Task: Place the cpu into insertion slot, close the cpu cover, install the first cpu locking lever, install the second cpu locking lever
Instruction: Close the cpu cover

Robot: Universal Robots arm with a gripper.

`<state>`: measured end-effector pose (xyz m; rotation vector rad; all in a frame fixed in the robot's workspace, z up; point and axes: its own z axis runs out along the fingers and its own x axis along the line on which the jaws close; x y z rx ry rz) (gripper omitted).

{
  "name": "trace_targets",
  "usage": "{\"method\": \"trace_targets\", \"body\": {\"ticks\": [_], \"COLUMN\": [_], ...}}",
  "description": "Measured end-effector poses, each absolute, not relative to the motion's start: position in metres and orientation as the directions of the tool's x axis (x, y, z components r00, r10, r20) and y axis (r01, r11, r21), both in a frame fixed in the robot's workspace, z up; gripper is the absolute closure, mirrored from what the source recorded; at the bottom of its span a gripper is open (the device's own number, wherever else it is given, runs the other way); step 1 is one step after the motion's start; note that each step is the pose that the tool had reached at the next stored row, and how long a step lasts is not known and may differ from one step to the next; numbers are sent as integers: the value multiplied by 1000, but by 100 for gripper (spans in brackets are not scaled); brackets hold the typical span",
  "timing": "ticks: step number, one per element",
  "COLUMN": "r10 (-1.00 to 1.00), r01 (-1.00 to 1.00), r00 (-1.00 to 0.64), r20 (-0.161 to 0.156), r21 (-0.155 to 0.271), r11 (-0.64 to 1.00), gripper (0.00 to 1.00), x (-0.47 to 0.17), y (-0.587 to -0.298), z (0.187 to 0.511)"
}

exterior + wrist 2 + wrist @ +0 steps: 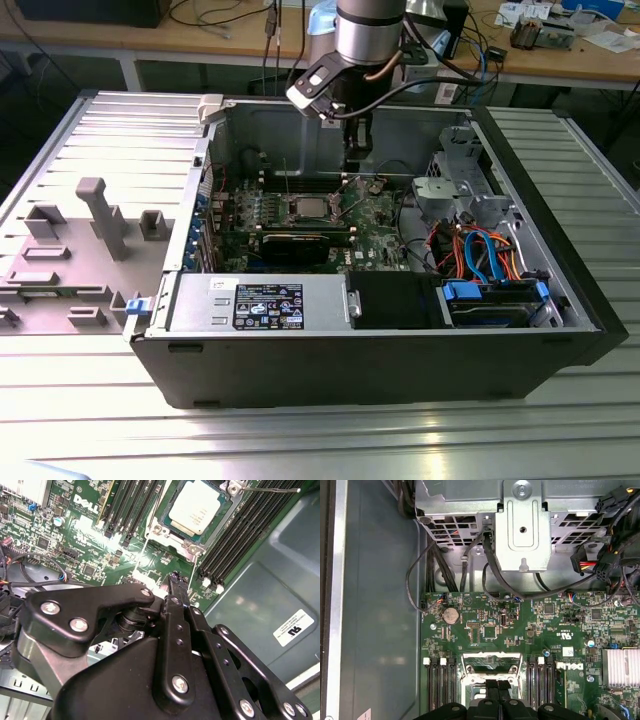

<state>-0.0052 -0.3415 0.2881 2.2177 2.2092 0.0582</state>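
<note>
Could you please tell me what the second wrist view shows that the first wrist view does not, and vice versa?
Second wrist view: the cpu seated in the insertion slot, and a white label on the case wall. First wrist view: a coin cell battery, a grey metal bracket with black cables, and a finned heatsink. In both wrist views: the green motherboard, the black memory slots and the gripper, fingers together.

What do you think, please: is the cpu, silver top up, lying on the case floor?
No. The cpu, silver top up, lies in the slot on the green board, as the second wrist view shows.
</note>
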Motion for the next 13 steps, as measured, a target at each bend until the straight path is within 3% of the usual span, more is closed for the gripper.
{"method": "trace_targets", "body": {"ticks": [13], "r10": [1000], "r01": [999], "r00": [3], "r20": [19], "r21": [34], "r11": [-4], "gripper": [89], "x": [-4], "y": [-342], "z": [288]}}
